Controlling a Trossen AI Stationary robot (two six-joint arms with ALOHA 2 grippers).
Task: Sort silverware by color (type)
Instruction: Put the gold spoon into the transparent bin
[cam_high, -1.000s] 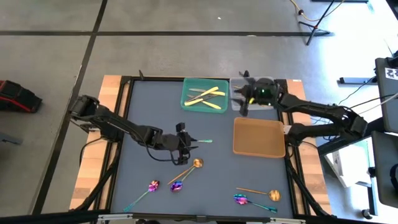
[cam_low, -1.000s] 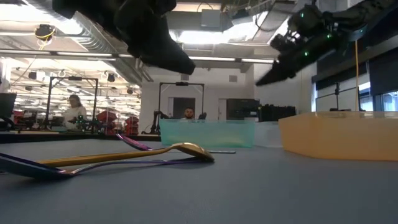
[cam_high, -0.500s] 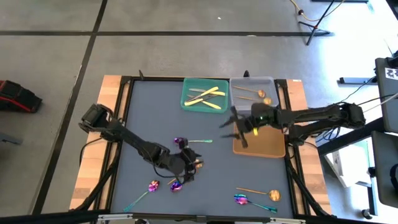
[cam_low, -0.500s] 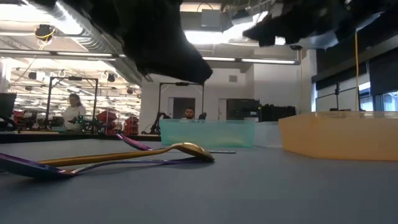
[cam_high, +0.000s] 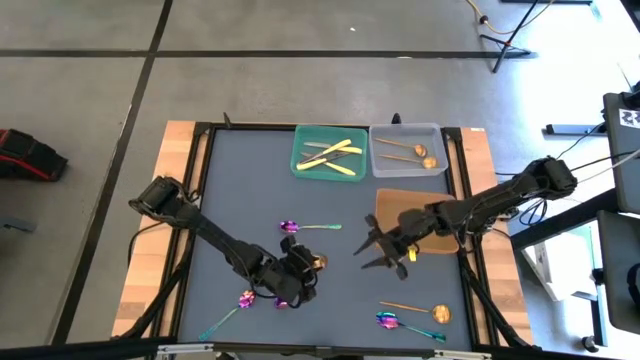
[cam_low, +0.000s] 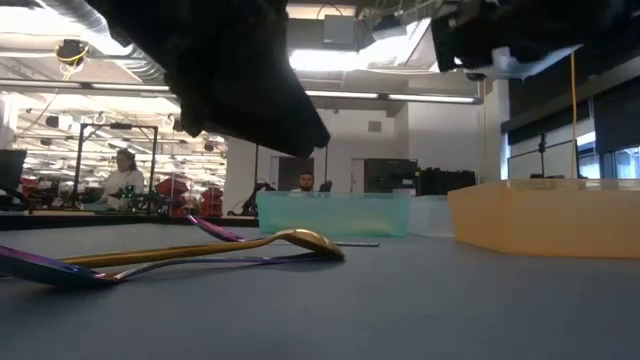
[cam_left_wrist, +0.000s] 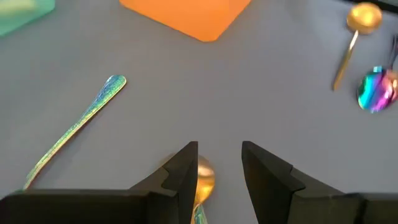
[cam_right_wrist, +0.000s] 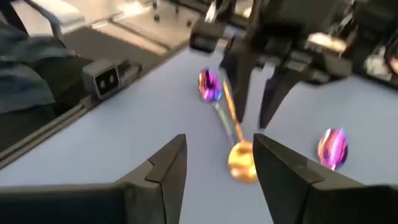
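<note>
One thin, stiff, slippery gold spoon (cam_left_wrist: 200, 179) lies under my open, empty left pincer (cam_left_wrist: 219, 163) at lower centre; I'd grab its handle.

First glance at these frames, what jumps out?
The left gripper hangs open just over the copper-gold spoon lying mid-table, crossed with an iridescent purple spoon. The right gripper, also open and empty, is out over the mat beside the orange tray. At the far edge, the green tray holds pale gold knives and the grey tray holds two copper spoons.
</note>
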